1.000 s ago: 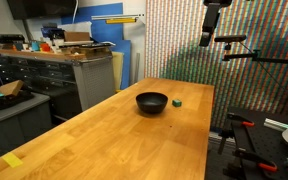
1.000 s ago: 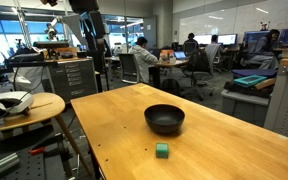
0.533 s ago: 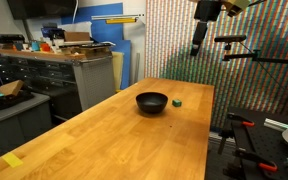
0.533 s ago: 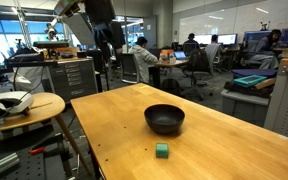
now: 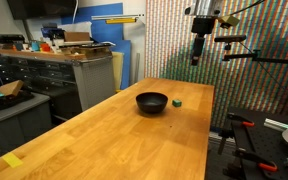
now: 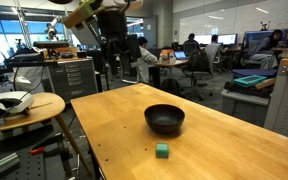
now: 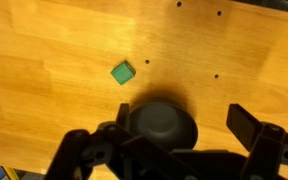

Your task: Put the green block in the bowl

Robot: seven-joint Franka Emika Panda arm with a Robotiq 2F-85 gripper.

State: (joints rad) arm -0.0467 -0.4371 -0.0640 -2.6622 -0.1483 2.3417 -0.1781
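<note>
The green block (image 5: 176, 101) is a tiny cube on the wooden table, close beside the black bowl (image 5: 151, 102). Both show in the other exterior view too: block (image 6: 162, 150), bowl (image 6: 164, 119). In the wrist view the block (image 7: 122, 72) lies above the bowl (image 7: 160, 122), seen from high up. My gripper (image 5: 196, 55) hangs high above the table, well above the block; it also shows in an exterior view (image 6: 120, 58). In the wrist view its fingers (image 7: 174, 140) are spread wide and hold nothing.
The wooden table (image 5: 114, 140) reaches well past the block. A metal stand (image 5: 246, 55) rises behind the table. Cabinets and clutter (image 5: 44, 60) stand to one side. A round side table (image 6: 19, 105) stands beside the wooden table.
The gripper has come down and moved over the table toward the bowl and block. Block and bowl have not moved.
</note>
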